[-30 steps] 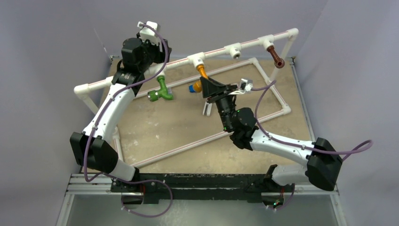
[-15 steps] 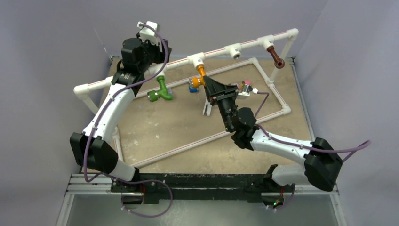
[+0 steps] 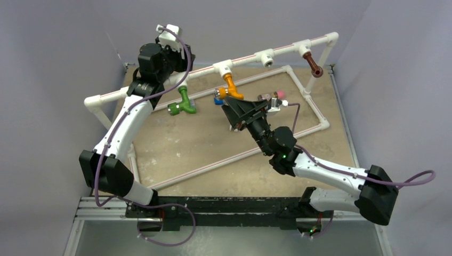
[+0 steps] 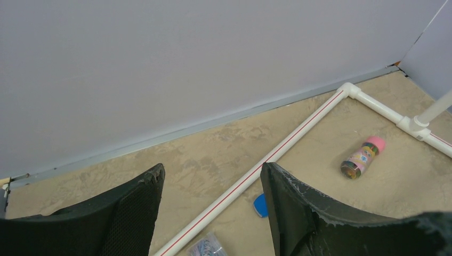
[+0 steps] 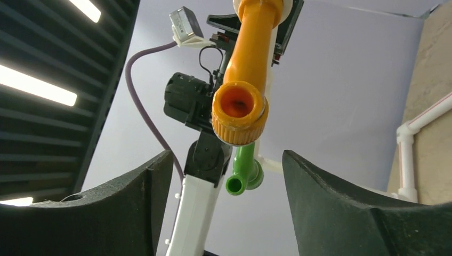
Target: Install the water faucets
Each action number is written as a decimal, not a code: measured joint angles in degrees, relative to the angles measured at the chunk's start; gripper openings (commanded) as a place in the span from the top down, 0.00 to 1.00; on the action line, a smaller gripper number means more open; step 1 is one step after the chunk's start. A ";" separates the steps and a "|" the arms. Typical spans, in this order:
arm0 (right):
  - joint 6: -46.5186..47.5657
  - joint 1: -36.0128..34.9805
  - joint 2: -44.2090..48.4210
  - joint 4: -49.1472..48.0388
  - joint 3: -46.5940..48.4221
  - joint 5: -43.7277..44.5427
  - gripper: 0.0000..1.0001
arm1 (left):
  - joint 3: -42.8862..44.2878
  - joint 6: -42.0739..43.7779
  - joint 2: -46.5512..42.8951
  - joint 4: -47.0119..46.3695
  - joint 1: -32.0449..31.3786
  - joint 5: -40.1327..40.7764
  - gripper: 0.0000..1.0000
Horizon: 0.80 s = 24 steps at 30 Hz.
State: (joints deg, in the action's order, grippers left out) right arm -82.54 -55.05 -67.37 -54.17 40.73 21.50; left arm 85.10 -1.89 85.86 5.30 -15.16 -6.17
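Three water faucets hang from the raised white pipe [image 3: 245,57]: a green one [image 3: 182,101], an orange one [image 3: 231,85] and a dark brown one [image 3: 314,66]. My right gripper [image 3: 228,104] sits just below the orange faucet and is open, with nothing between its fingers. In the right wrist view the orange faucet [image 5: 242,90] points its spout mouth down at the gripper [image 5: 228,156], and the green faucet [image 5: 244,173] shows behind it. My left gripper [image 3: 160,60] is up by the pipe's left part. It stands open and empty [image 4: 212,168] over the floor.
A white tee socket [image 3: 265,57] on the raised pipe holds nothing. A white pipe frame [image 3: 314,112] lies on the tan floor. A pink-and-brown cylinder [image 4: 362,158], a blue piece [image 4: 260,205] and a small clear bag [image 4: 205,246] lie near the floor pipe [image 4: 277,154]. Grey walls close in at the back and sides.
My right gripper was shut on the orange faucet; it has opened, let go and shifted a little sideways. The orange faucet stays in its tee. The left arm has not moved.
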 measured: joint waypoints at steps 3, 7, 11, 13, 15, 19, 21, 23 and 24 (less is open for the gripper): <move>1.55 0.22 2.64 2.16 -1.70 -0.31 0.19 | 0.00 0.00 0.00 0.00 0.00 0.02 0.34; 5.86 0.44 6.75 5.92 -4.09 -0.17 0.18 | 0.00 0.00 0.00 0.00 0.00 0.02 0.34; 13.75 0.66 11.61 11.37 -4.46 0.07 0.18 | 0.00 0.00 0.07 -0.02 0.00 0.02 0.34; 18.80 0.70 14.08 14.01 -4.44 0.37 0.18 | 0.00 0.00 0.07 -0.04 0.00 0.02 0.34; 25.09 0.70 16.57 17.20 -4.13 1.40 0.18 | 0.02 0.00 0.11 -0.07 0.00 0.02 0.34; 41.51 0.70 19.93 23.52 -1.90 3.10 0.16 | 0.02 0.02 0.15 -0.09 -0.04 0.07 0.34; 52.92 0.72 21.46 25.11 -1.07 3.67 0.16 | 0.02 0.02 0.15 -0.09 -0.04 0.07 0.34; 62.27 0.72 22.43 25.57 -0.79 4.04 0.15 | 0.02 0.02 0.15 -0.09 -0.09 0.07 0.34; 68.15 0.72 22.67 25.83 -0.55 4.00 0.15 | 0.02 0.02 0.15 -0.09 -0.09 0.09 0.34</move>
State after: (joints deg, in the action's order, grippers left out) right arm -14.39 -54.33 -44.71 -28.34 40.18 25.50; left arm 85.12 -1.87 86.02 5.21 -15.25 -6.09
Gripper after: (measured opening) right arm 0.844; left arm 0.657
